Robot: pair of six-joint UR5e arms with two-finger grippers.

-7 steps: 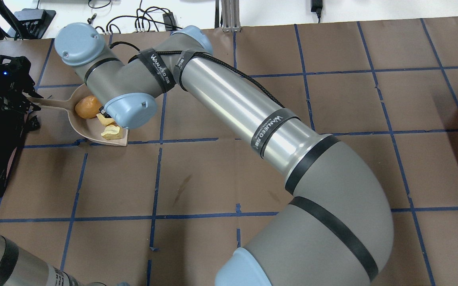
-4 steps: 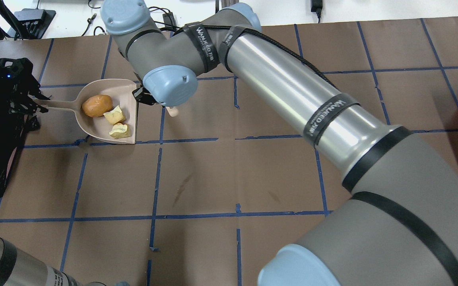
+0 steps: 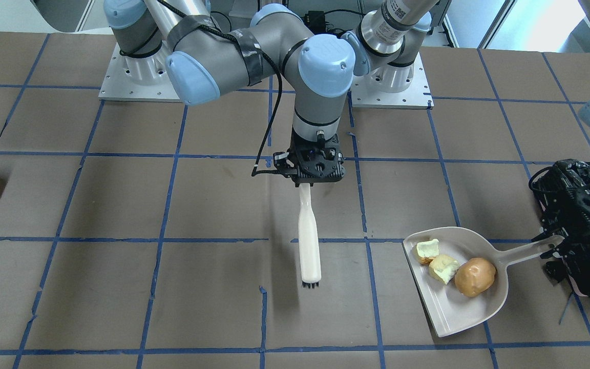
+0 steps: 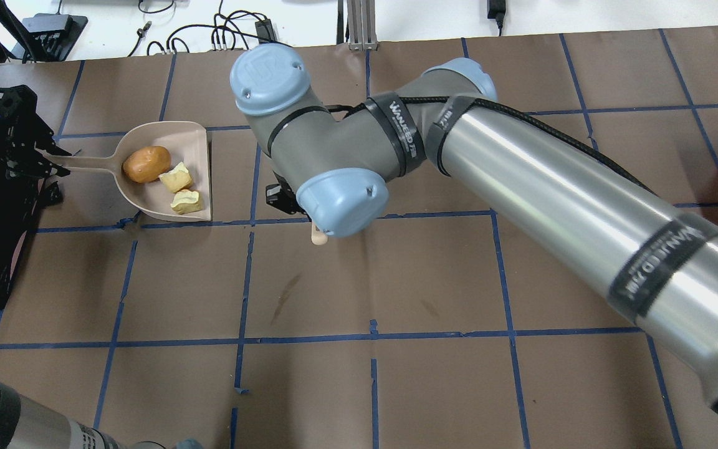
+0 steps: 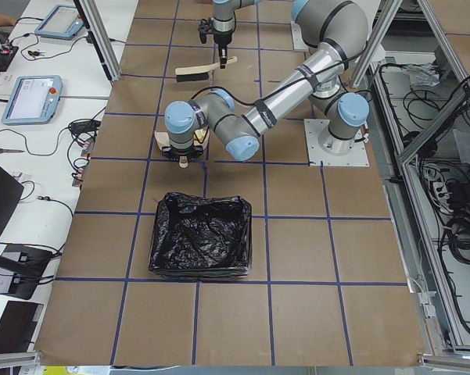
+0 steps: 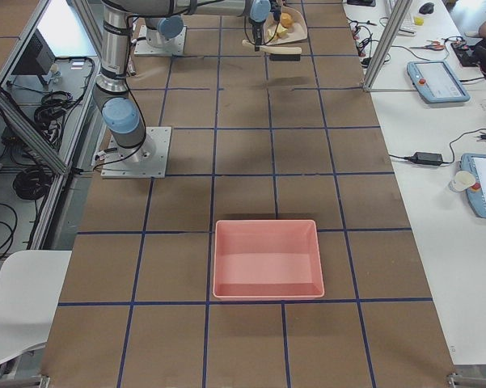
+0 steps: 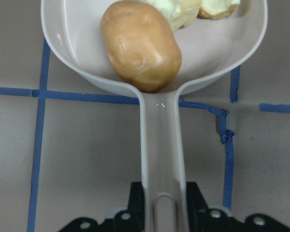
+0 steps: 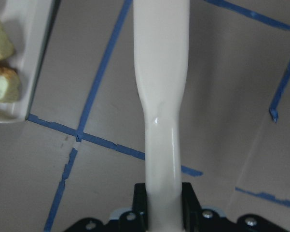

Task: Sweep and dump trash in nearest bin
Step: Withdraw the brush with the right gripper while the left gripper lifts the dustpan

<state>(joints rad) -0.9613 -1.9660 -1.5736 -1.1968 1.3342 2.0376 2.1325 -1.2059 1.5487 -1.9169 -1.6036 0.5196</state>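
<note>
The right hand [image 3: 306,182] clamps the smooth cream handle of a slim brush [image 3: 309,233] with short dark bristles at its far end. The left hand [image 7: 162,212] grips the tapered handle of a glossy beige dustpan [image 3: 446,312] on the brown paper counter [image 3: 121,205], at the bristles' 3 o'clock in the front-facing view. Its scoop holds the trash [image 4: 177,179]: a rounded brown bun [image 3: 475,277] and two crumbly pale chunks [image 3: 443,269]. The bin [image 5: 202,238], lined with crinkled black plastic, sits at the pan's 2 o'clock

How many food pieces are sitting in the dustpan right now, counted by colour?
Brown oval bun-like lump: 1
Pale yellow-white chunks with browned edges: 2
Total: 3, all in the beige plastic dustpan.
</note>
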